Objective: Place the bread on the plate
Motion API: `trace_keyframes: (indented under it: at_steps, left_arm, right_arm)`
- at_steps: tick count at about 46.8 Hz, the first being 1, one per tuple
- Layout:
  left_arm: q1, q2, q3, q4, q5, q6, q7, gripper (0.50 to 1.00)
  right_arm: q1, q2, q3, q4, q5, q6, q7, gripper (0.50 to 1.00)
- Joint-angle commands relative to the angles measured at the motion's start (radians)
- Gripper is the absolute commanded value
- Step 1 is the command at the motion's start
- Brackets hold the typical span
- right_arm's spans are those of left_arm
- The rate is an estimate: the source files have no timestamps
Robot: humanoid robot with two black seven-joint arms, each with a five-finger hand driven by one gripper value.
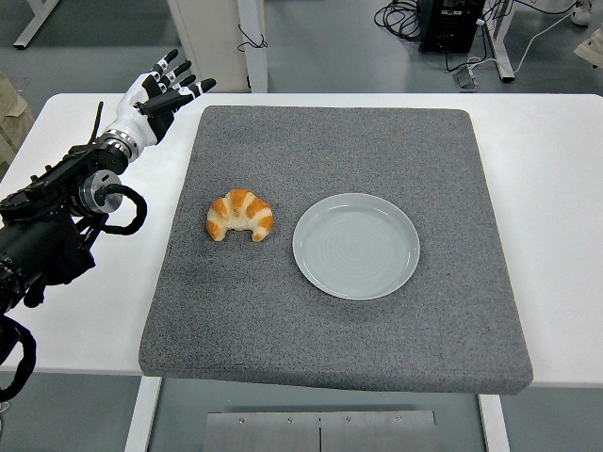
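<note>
nearest to us we see the front edge of the white desk, and on it a thick grey felt mat that covers most of the middle of the surface, its near edge overhanging the front of the desk a little. further in, on the mat, lies the bread, a golden croissant with its curved back turned away from us and its two tips pointing toward the near edge. it rests flat on the felt, left of centre, and nothing holds it. just to its right, apart from it with a strip of bare mat between them, sits the pale grey plate, round and shallow, and we see nothing on it.

the left arm comes in from the left edge, black and cabled, and reaches up along the bare desk beside the mat. its left hand is over the desk's far left part, near the mat's far left corner, well apart from the bread. the fingers are spread and stretched out, gripping nothing.

beyond the desk we see grey floor, white furniture legs and some black cables.
</note>
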Motion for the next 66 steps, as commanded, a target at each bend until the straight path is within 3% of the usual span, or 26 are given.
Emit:
trace_keyframes:
  at_steps: [1, 66]
  left_arm:
    - [0.0, 0.0, 0.001, 0.0, 0.001, 0.0, 0.001, 0.972]
    - [-0.006, 0.026, 0.001, -0.058, 0.012, 0.026, 0.003, 0.974]
  right_arm:
    - [0.001, 0.0, 0.0, -0.001, 0.0, -0.001, 0.0, 1.0]
    - [-0.001, 0.0, 0.0, -0.001, 0.0, 0.001, 0.0, 1.0]
